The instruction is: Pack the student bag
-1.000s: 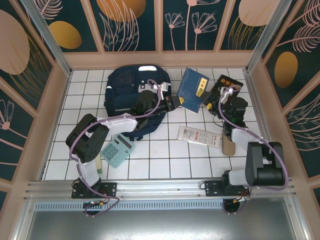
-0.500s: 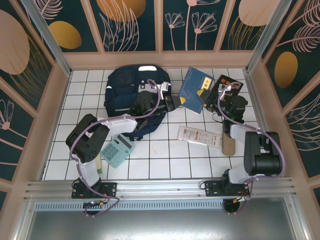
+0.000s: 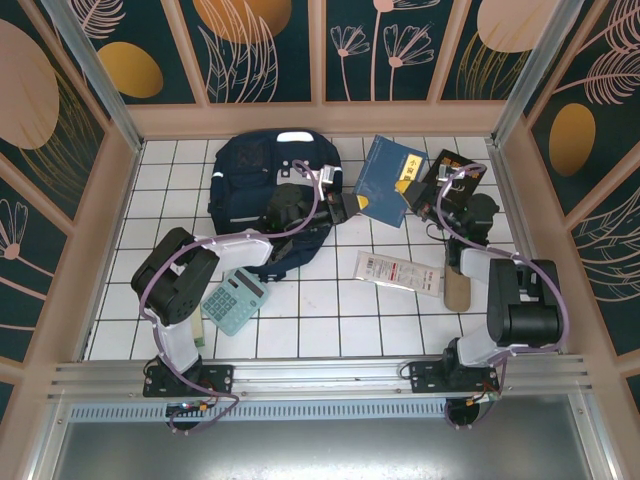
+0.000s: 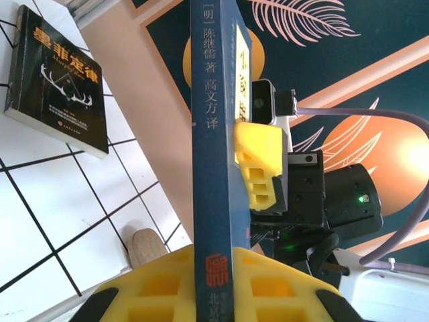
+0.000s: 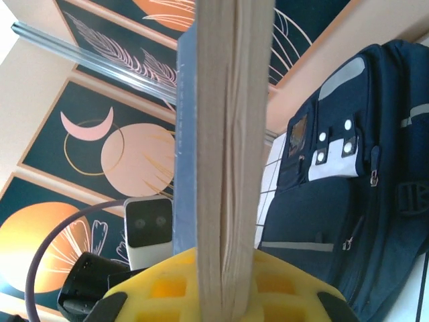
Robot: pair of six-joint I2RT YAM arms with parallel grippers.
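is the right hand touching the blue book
Touching. In the right wrist view the right hand has its yellow fingers pinched on the page edge of the blue book.

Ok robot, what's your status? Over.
Left hand and right hand both shut on the blue book. Student bag beside it on the tiles. Left arm reaches over the bag.

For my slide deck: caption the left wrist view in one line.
Left gripper and right gripper both clamp a blue book; a black book lies on the tiled table.
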